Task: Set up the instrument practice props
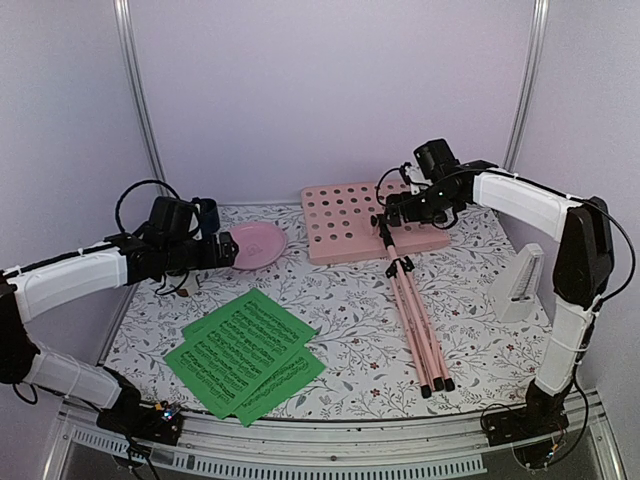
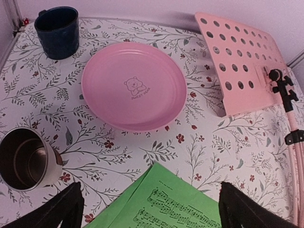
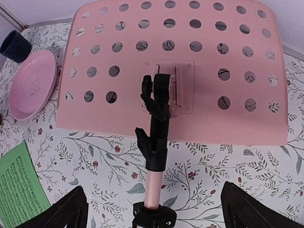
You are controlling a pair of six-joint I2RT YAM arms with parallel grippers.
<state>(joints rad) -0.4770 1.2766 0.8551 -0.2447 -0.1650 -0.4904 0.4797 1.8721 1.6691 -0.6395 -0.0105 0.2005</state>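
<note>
The pink music stand lies flat on the table, its perforated desk (image 1: 345, 215) at the back centre and its folded legs (image 1: 420, 330) pointing toward me. My right gripper (image 1: 397, 214) is open, above the stand's black neck joint (image 3: 156, 123), and its jaws are still well above the pink pole (image 3: 153, 187). The green sheet-music pages (image 1: 245, 352) lie fanned at the front left. My left gripper (image 1: 222, 250) is open and empty, well above the far corner of the pages (image 2: 175, 204), near the pink plate. The white pyramid metronome (image 1: 520, 285) stands at the right.
A pink plate (image 2: 133, 85) sits just beyond the left gripper, with a dark blue cup (image 2: 57, 31) behind it. A steel cup (image 2: 26, 159) stands to the left of the pages. Enclosure walls ring the table on three sides.
</note>
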